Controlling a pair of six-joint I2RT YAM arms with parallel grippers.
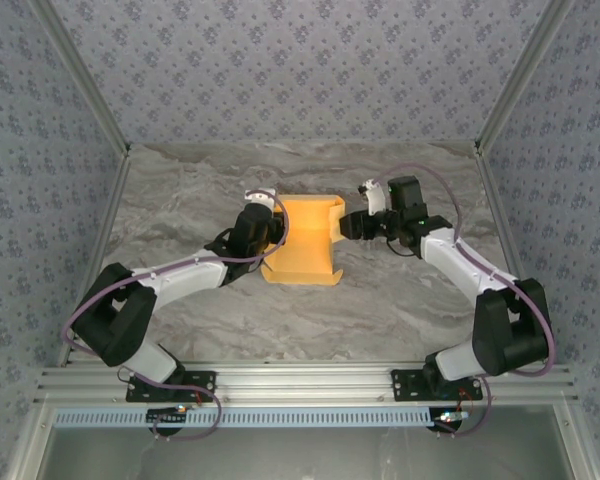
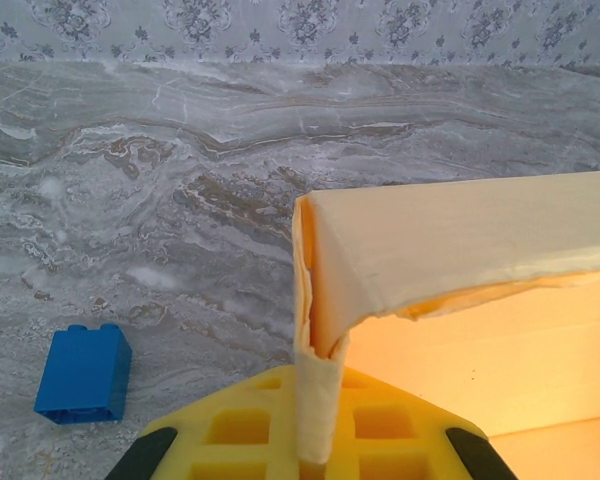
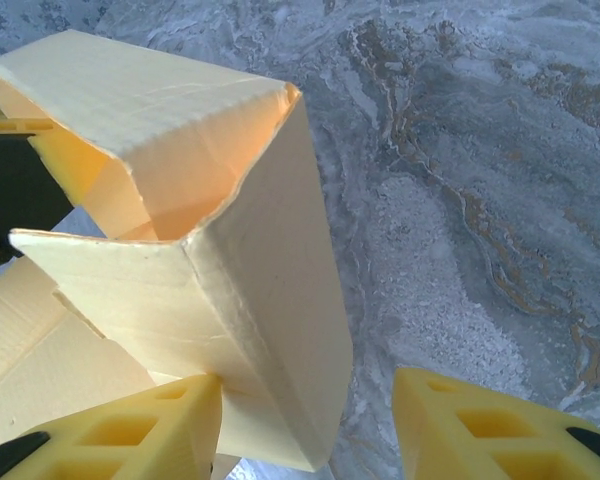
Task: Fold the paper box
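Paper box (image 1: 302,240), thin yellow-orange card, sits half-folded on veined marble table (image 1: 380,320).

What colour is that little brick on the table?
The brick is blue, clearest in the left wrist view.

Matt card paper box (image 1: 305,240), smooth marbled table (image 1: 180,190)

You have bare grey marble tabletop (image 1: 380,310) around the half-folded yellow-orange card box (image 1: 302,240); a small blue plastic brick (image 2: 83,372) lies near it.
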